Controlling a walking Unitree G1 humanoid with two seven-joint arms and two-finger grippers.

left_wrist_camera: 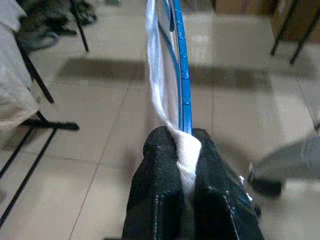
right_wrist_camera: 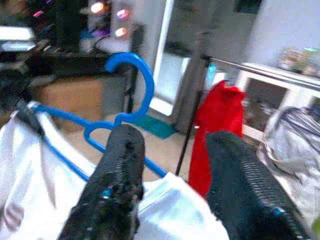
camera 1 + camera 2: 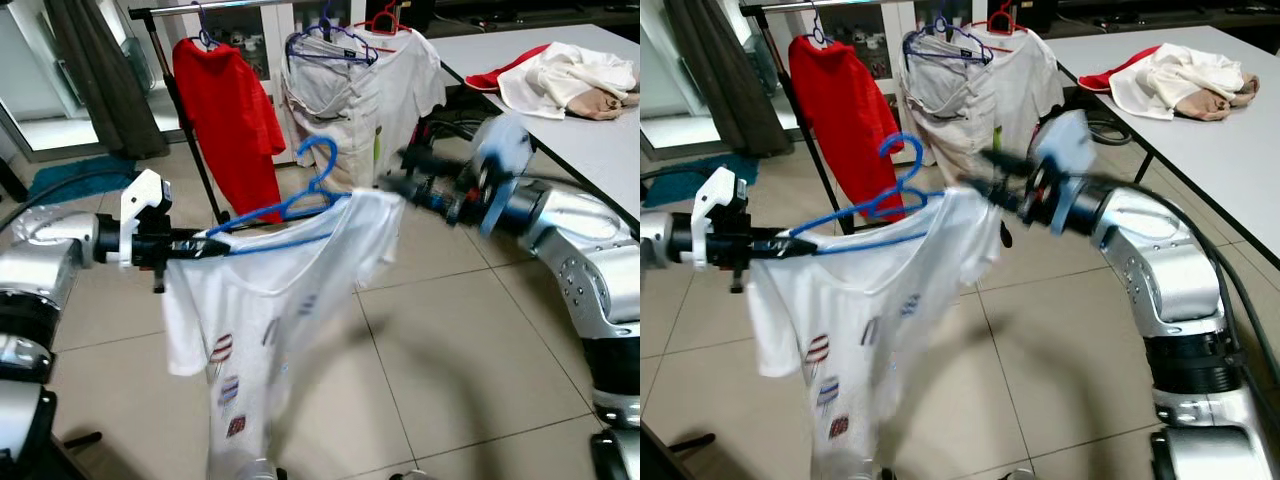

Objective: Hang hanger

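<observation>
Holding a blue hanger point(image 3: 285, 208) with a white shirt point(image 3: 270, 300) draped on it, out in front of the rack point(image 3: 190, 60), well short of the rail. Left claw point(image 1: 182, 150) clamped on the hanger's end together with a fold of shirt cloth. Right claw point(image 2: 175, 165) standing with fingers apart over the opposite shoulder of the shirt, just beside the hanger's hook point(image 2: 132, 80), gripping nothing. Blurring in the head views around the right arm, so likely moving.

On the rack: a red shirt point(image 3: 232, 110) and pale garments point(image 3: 350, 90) on their own hangers, leaving a gap between them. On the desk point(image 3: 600, 150) at the right, more clothes point(image 3: 560, 80) lying in a heap.

Risks from here, judging by the grip: hanger supported at one end only, so likely tipping and letting the shirt slide off the free shoulder; cloth pinched with the hanger possibly slipping; hook possibly snagging neighbouring hangers when reaching for the rail.
</observation>
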